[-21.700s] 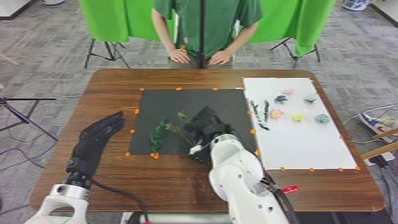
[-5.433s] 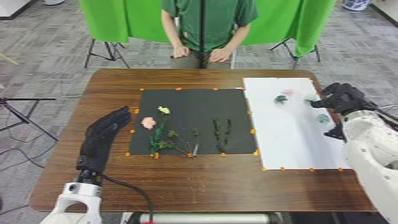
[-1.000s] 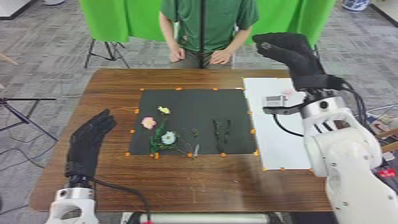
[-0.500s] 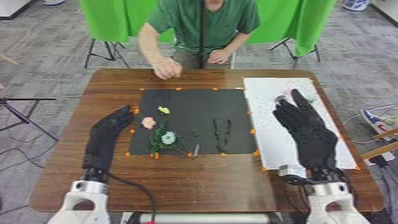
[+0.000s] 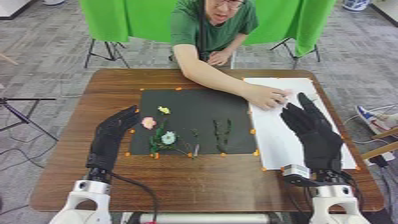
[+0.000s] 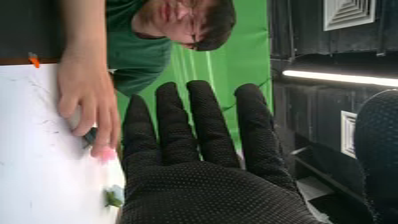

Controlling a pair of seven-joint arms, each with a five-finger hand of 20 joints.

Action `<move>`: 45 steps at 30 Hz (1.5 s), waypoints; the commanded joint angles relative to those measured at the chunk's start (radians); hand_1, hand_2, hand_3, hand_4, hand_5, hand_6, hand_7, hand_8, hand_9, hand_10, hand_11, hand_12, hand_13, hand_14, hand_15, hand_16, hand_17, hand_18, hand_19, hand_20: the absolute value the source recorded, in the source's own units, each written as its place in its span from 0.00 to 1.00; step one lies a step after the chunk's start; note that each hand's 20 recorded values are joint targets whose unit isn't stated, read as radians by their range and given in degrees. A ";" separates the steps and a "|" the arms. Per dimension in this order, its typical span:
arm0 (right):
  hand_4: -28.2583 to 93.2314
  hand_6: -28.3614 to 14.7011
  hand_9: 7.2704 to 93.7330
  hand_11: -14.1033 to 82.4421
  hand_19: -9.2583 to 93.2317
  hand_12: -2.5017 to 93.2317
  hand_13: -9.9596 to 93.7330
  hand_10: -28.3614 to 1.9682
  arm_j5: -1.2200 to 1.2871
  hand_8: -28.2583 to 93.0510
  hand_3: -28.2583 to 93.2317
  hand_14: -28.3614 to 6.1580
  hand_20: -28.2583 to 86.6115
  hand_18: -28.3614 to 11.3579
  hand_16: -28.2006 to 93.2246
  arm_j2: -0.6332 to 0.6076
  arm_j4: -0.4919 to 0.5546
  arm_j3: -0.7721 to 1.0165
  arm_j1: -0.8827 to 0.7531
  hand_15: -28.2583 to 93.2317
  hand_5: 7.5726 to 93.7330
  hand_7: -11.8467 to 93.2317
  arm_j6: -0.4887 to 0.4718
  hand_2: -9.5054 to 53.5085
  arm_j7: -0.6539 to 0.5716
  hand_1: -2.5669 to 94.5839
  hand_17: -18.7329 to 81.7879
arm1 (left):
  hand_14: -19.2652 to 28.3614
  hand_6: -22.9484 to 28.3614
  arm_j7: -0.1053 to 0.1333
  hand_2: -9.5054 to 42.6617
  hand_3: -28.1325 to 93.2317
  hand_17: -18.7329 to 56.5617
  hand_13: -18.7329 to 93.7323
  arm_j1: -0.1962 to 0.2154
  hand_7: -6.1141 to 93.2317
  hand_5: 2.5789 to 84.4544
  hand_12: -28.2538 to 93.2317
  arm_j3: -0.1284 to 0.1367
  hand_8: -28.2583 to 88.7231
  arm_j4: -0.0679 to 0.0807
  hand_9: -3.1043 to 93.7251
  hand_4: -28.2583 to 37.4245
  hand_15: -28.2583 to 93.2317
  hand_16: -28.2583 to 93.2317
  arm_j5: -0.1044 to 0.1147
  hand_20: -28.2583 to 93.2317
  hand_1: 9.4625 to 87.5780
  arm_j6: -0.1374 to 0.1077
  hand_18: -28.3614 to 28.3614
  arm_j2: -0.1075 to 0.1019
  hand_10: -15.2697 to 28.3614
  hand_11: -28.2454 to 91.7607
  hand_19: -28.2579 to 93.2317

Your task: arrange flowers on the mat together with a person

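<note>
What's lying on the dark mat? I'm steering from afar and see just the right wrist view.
Observer: On the dark mat are a pink flower, a yellow flower, a pale flower and green stems.
Operator: And what's on the robot's other side?
Observer: Its left robot hand, open, with its fingers near the mat's left edge.
Operator: Is the person using both arms up there?
Observer: No, just one reaches in; the person's other hand is down beyond the table's far edge.

Flowers (image 5: pixel 169 138) on mat (image 5: pixel 191 112) (sheet (image 5: pixel 274 135) right)
</note>
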State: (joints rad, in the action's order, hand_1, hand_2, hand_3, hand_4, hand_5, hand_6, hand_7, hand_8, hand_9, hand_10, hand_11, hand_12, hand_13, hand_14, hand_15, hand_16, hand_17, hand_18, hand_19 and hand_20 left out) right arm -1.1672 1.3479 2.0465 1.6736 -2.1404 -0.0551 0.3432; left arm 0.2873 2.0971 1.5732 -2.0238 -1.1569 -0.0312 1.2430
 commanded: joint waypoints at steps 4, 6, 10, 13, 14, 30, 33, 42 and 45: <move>0.08 0.66 0.38 0.19 0.17 0.15 0.39 0.46 0.011 0.16 0.91 0.43 0.47 0.35 0.37 0.014 0.023 0.007 -0.021 0.31 0.32 0.20 0.046 0.20 0.011 0.08 0.33 | 0.73 0.52 -0.016 0.11 0.77 0.31 0.47 0.027 0.18 0.53 0.35 0.016 0.20 -0.004 0.48 0.11 0.31 0.26 0.018 0.38 0.17 -0.009 0.69 0.008 0.64 0.35 0.28; 0.08 0.66 0.38 0.19 0.17 0.15 0.40 0.46 0.017 0.16 0.91 0.43 0.47 0.35 0.37 0.012 0.024 0.007 -0.021 0.31 0.33 0.20 0.055 0.20 0.011 0.08 0.33 | 0.73 0.52 -0.015 0.11 0.77 0.31 0.47 0.023 0.18 0.53 0.35 0.021 0.20 -0.004 0.48 0.11 0.31 0.26 0.012 0.37 0.17 -0.005 0.69 0.004 0.64 0.35 0.28; 0.08 0.66 0.39 0.19 0.17 0.15 0.40 0.46 0.003 0.16 0.91 0.43 0.47 0.35 0.37 0.009 0.022 0.006 -0.026 0.31 0.34 0.20 0.033 0.20 0.010 0.08 0.34 | 0.73 0.52 -0.016 0.11 0.77 0.31 0.47 0.047 0.18 0.53 0.35 0.034 0.20 -0.012 0.48 0.11 0.31 0.26 0.022 0.37 0.17 -0.015 0.69 0.010 0.64 0.35 0.28; 0.08 0.66 0.39 0.19 0.17 0.15 0.40 0.46 -0.005 0.16 0.91 0.43 0.47 0.35 0.37 0.015 0.024 0.009 -0.029 0.31 0.34 0.20 0.039 0.20 0.011 0.08 0.34 | 0.73 0.52 -0.016 0.11 0.78 0.30 0.46 0.047 0.18 0.53 0.35 0.032 0.20 -0.008 0.48 0.11 0.31 0.26 0.033 0.37 0.17 -0.014 0.69 0.011 0.64 0.35 0.28; 0.08 0.66 0.39 0.19 0.17 0.15 0.40 0.46 -0.002 0.16 0.91 0.43 0.47 0.35 0.37 0.015 0.026 0.009 -0.030 0.31 0.34 0.20 0.046 0.20 0.013 0.08 0.34 | 0.73 0.52 -0.018 0.11 0.78 0.30 0.46 0.041 0.18 0.53 0.35 0.031 0.20 -0.006 0.48 0.11 0.31 0.26 0.030 0.37 0.17 -0.007 0.69 0.012 0.64 0.35 0.28; 0.08 0.65 0.39 0.19 0.17 0.15 0.40 0.46 -0.017 0.16 0.91 0.44 0.47 0.35 0.37 0.008 0.023 0.012 -0.040 0.31 0.35 0.21 0.048 0.17 0.008 0.10 0.34 | 0.73 0.52 -0.018 0.11 0.78 0.30 0.46 0.065 0.18 0.53 0.36 0.053 0.20 -0.018 0.48 0.11 0.31 0.26 0.036 0.37 0.17 -0.013 0.69 0.007 0.64 0.35 0.27; 0.08 0.65 0.39 0.19 0.17 0.15 0.40 0.46 -0.016 0.16 0.91 0.44 0.47 0.35 0.37 0.016 0.024 0.013 -0.041 0.31 0.35 0.21 0.058 0.16 0.011 0.10 0.34 | 0.73 0.52 -0.016 0.11 0.78 0.30 0.46 0.059 0.18 0.53 0.36 0.051 0.20 -0.015 0.48 0.11 0.31 0.26 0.037 0.37 0.17 -0.014 0.69 0.010 0.64 0.35 0.27; 0.08 0.65 0.39 0.19 0.17 0.16 0.40 0.46 -0.030 0.16 0.91 0.44 0.47 0.35 0.37 0.013 0.022 0.010 -0.039 0.31 0.36 0.21 0.068 0.13 0.009 0.11 0.34 | 0.73 0.52 -0.021 0.11 0.78 0.30 0.46 0.067 0.18 0.53 0.36 0.062 0.20 -0.016 0.48 0.11 0.31 0.26 0.038 0.37 0.17 -0.015 0.69 0.014 0.64 0.35 0.27; 0.08 0.65 0.39 0.19 0.17 0.16 0.40 0.46 -0.067 0.16 0.91 0.44 0.47 0.35 0.37 -0.009 0.018 0.013 -0.013 0.31 0.36 0.22 0.108 0.11 0.009 0.12 0.34 | 0.73 0.52 -0.014 0.11 0.78 0.30 0.46 0.050 0.18 0.53 0.36 0.058 0.20 -0.011 0.48 0.11 0.31 0.26 0.034 0.37 0.17 -0.011 0.69 0.012 0.64 0.35 0.27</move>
State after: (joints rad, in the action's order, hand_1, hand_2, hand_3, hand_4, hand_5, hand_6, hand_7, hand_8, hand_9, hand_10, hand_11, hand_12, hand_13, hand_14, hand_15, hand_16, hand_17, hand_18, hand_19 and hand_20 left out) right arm -1.1850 1.3538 2.0623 1.6820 -2.1647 -0.0066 0.3426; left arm 0.2777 2.1460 1.6311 -2.0399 -1.1260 -0.0357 1.2476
